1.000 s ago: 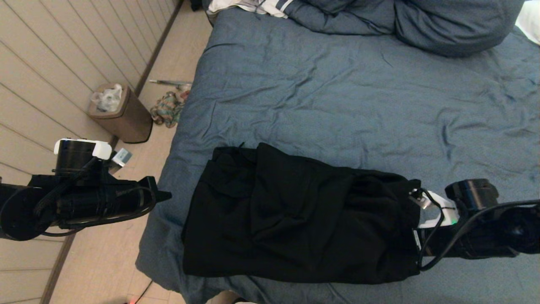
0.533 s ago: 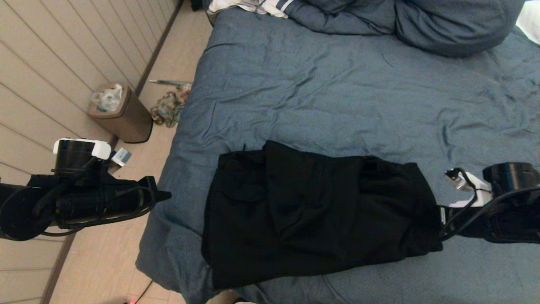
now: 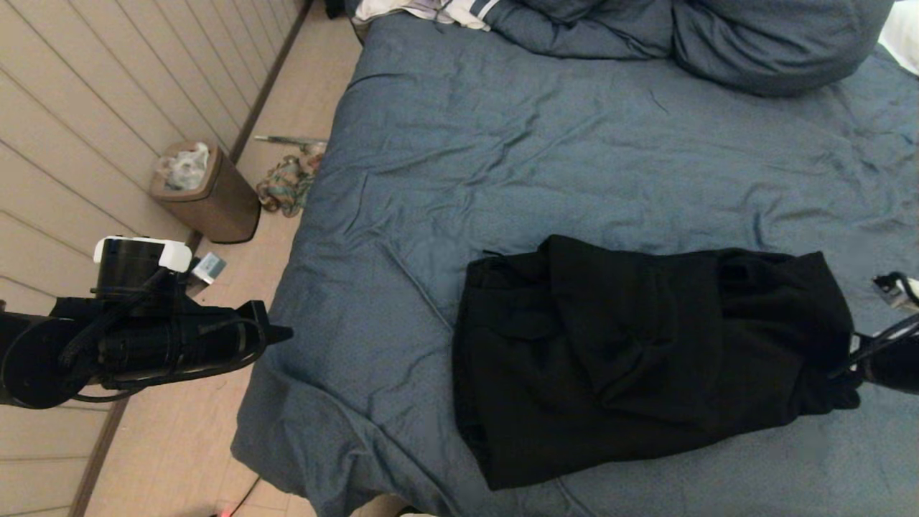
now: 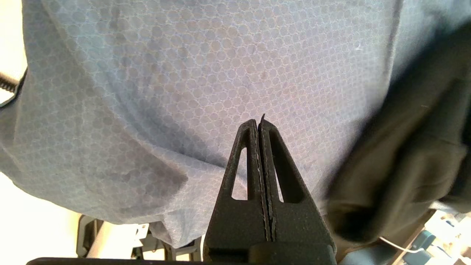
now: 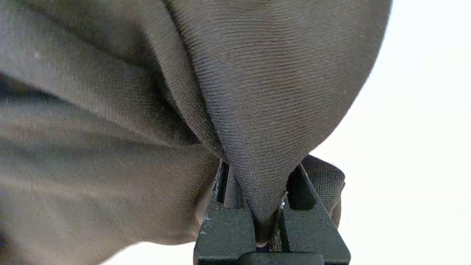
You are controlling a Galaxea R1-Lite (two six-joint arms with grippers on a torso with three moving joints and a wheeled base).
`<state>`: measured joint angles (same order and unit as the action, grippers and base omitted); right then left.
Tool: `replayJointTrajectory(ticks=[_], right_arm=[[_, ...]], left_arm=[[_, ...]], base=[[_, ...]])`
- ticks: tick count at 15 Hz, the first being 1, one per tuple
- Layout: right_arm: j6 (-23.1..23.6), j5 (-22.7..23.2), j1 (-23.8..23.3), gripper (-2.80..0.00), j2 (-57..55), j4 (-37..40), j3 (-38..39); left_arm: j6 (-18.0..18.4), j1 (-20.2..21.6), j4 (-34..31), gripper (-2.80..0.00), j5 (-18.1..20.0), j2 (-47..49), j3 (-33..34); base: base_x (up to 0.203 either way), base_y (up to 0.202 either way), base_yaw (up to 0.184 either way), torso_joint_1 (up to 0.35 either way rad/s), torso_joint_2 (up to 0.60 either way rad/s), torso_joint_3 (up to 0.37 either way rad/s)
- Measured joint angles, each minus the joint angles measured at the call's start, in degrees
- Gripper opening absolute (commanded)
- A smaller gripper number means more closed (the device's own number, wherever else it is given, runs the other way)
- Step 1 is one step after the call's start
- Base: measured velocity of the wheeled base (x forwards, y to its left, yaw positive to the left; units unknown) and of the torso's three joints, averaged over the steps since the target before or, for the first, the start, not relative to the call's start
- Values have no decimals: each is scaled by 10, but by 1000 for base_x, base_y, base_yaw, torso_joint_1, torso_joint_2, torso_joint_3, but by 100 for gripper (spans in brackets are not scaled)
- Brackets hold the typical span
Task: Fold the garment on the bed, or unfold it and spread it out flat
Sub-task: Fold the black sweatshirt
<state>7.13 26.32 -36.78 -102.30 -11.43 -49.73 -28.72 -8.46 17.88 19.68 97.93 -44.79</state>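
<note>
Black garment (image 3: 646, 359) folded into a rough rectangle, lying on the near part of the bed (image 3: 574, 158), toward the robot's right side, well apart from the blue pillows (image 3: 718, 36) at the far end. Right gripper (image 5: 266, 206) at the garment's right edge, jaws pinching a bunched fold of the dark knit fabric. Left gripper (image 4: 260, 127) hanging off the bed's left edge over the floor, jaws pressed together on nothing. Brown bin (image 3: 208, 190) standing by the panelled wall (image 3: 86, 108), crumpled cloth (image 3: 283, 183) on the floor beside it
</note>
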Motion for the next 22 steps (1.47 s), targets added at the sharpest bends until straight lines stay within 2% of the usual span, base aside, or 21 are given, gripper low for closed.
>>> replayJointTrajectory(ticks=[2, 4, 7, 10, 13, 15, 18, 20, 22], right_arm=[[1, 0, -43, -280, -4, 2, -32], [1, 4, -53, -280, 4, 14, -46], [-8, 4, 7, -280, 48, 20, -47], [-17, 4, 123, -280, 111, 69, -55], [-35, -5, 276, -280, 158, 141, -87], [-56, -36, 387, -280, 172, 176, -112], [-73, -114, 534, -280, 157, 195, -141], [-75, -141, 601, -280, 123, 197, -151], [-75, -148, 641, -280, 84, 198, -160]], left_arm=[[0, -1, 0, -280, 0, 0, 0], [1, -2, 0, -280, -3, 0, 1], [1, -3, 0, -280, -4, -1, 2], [1, -9, 0, -280, -6, 0, 2], [1, -10, 1, -280, -7, -3, 2], [0, -10, 1, -280, -6, -6, 3], [0, -10, 0, -280, -1, -11, 5], [0, -11, 0, -280, 0, -12, 6], [0, -13, 0, -280, 0, -13, 8]], base=[[0, 0, 0, 0, 0, 0], [0, 0, 0, 0, 0, 0], [0, 0, 0, 0, 0, 0], [0, 0, 0, 0, 0, 0], [0, 0, 0, 0, 0, 0], [0, 0, 0, 0, 0, 0], [0, 0, 0, 0, 0, 0], [0, 0, 0, 0, 0, 0], [0, 0, 0, 0, 0, 0]])
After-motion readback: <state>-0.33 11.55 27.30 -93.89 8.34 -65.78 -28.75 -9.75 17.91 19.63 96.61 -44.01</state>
